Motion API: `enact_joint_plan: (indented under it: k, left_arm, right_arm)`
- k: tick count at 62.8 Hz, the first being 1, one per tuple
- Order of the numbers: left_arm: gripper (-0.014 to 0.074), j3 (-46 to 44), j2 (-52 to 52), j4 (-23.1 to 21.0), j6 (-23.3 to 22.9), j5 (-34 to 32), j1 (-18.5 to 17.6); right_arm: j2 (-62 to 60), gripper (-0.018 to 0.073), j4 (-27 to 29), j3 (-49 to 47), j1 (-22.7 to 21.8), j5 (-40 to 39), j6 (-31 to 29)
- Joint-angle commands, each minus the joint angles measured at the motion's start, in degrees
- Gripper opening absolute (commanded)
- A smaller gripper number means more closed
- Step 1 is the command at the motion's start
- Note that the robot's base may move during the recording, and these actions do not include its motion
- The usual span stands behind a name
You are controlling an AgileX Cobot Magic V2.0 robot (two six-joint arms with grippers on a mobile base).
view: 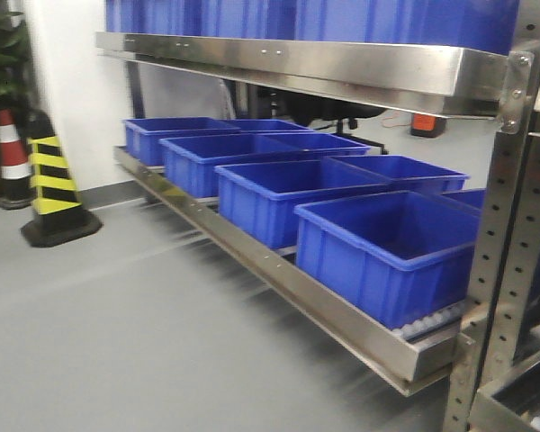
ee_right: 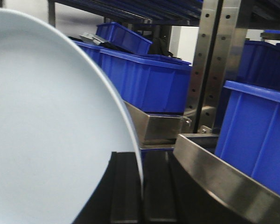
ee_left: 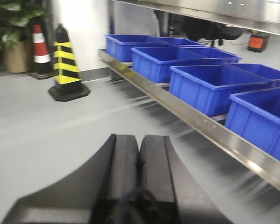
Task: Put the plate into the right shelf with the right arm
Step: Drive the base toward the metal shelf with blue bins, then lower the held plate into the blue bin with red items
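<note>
In the right wrist view the pale blue-white plate [ee_right: 46, 121] fills the left half, standing on edge. My right gripper [ee_right: 141, 161] is shut on the plate's rim, one black finger on each side. It sits close to the right shelf, by a steel beam corner [ee_right: 224, 177] and a perforated upright [ee_right: 210, 70]. The right shelf also shows in the front view [view: 306, 288] with blue bins [view: 387, 252], and in the left wrist view [ee_left: 205, 128]. My left gripper [ee_left: 140, 144] is shut and empty above the grey floor. Neither arm shows in the front view.
Several blue bins [ee_left: 210, 86] line the lower beam. A black-and-yellow cone [view: 54, 184] and a red-and-white cone [view: 11, 157] stand at the left by the wall, with a potted plant [ee_left: 16, 42]. A second rack with blue bins [ee_right: 259, 135] is at the right.
</note>
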Motion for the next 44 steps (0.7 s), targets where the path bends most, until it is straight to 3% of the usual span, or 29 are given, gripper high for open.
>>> enact_joint_plan:
  k: [1,44]
  left_arm:
    - [-0.0047,0.48,0.02,-0.24,0.16,-5.2,-0.25]
    - [-0.0047,0.48,0.02,-0.24,0.16,-5.2,-0.38]
  right_arm:
    - [1.03,0.0052,-0.35,-1.53,-0.18,-5.52,-0.36]
    - [1.03,0.0052,-0.35,-1.53,-0.18,-5.52,-0.36]
